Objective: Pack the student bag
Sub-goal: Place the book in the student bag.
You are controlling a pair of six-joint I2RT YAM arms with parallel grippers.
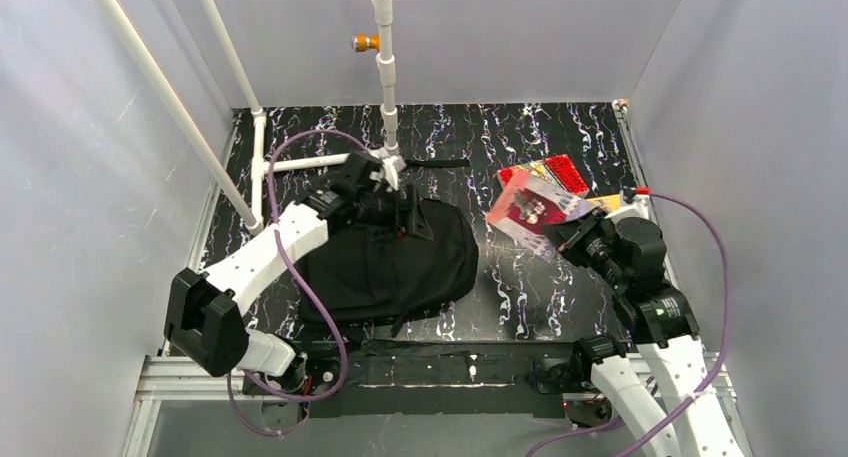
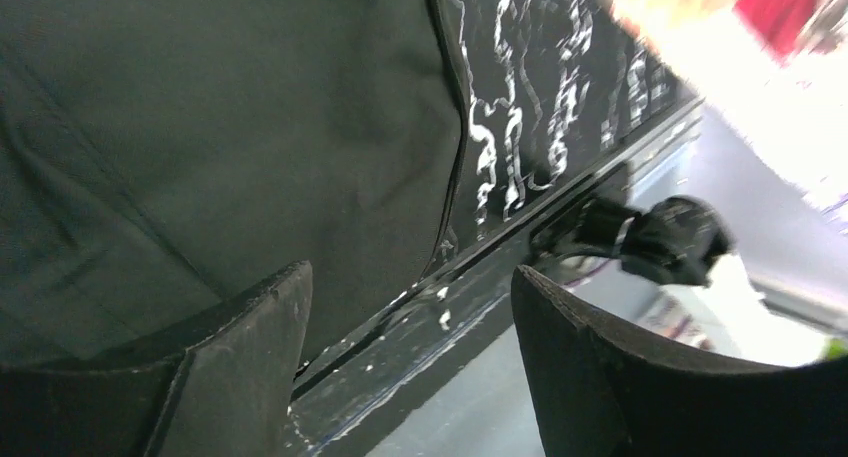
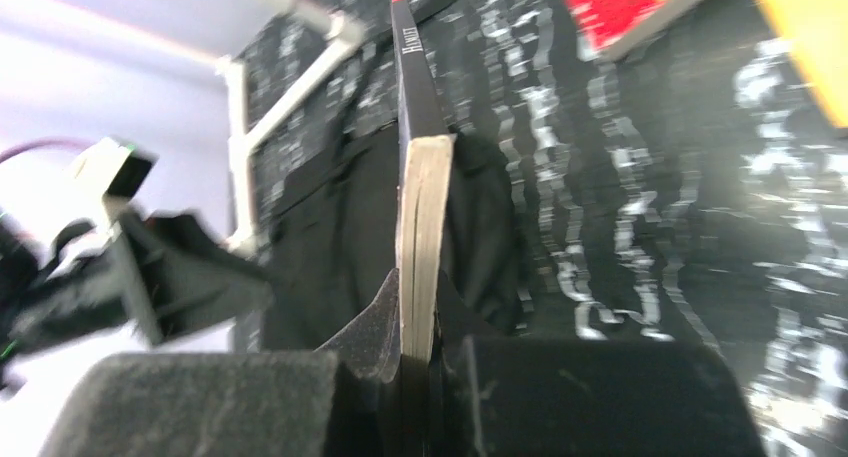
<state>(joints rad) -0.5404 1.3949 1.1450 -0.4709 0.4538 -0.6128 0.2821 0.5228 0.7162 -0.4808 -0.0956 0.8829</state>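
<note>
Clamping a thin pink paperback book [image 3: 420, 227] in my right gripper [image 3: 415, 312], I fear snagging the large black fabric student bag [image 1: 400, 262] beyond its jaws; my left gripper [image 2: 410, 282] gapes, holding nothing.

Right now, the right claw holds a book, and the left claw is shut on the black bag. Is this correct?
Not fully. The right claw does hold a book, but the left claw is open, not shut: the left wrist view shows its fingers standing apart at the black bag, gripping nothing.
</note>
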